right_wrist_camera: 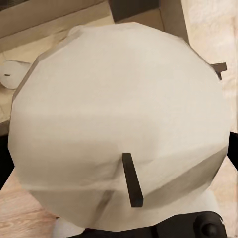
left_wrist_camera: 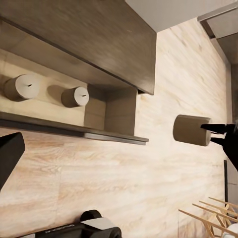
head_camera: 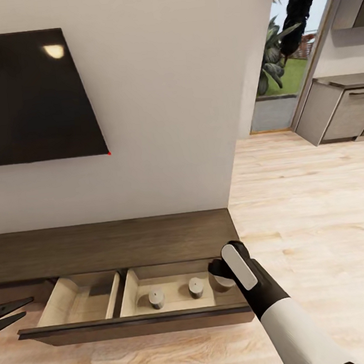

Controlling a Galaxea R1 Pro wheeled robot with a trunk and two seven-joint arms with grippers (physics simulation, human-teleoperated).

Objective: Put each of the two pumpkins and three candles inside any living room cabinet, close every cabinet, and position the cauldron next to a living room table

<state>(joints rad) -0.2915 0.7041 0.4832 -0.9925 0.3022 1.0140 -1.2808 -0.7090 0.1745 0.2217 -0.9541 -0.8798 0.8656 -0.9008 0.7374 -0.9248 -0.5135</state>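
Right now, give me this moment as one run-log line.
phase: placing third candle | right gripper: shut on it above open drawer | two candles inside | left gripper: open, idle

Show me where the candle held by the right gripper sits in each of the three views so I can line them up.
Head view: the held candle peeks out beneath the right gripper, over the open drawer's right end.
Left wrist view: it hangs at the fingertips above the wood floor, outside the drawer's corner.
Right wrist view: its flat top and wick dominate the frame.
Shared landmark: the nearest candle standing in the drawer.
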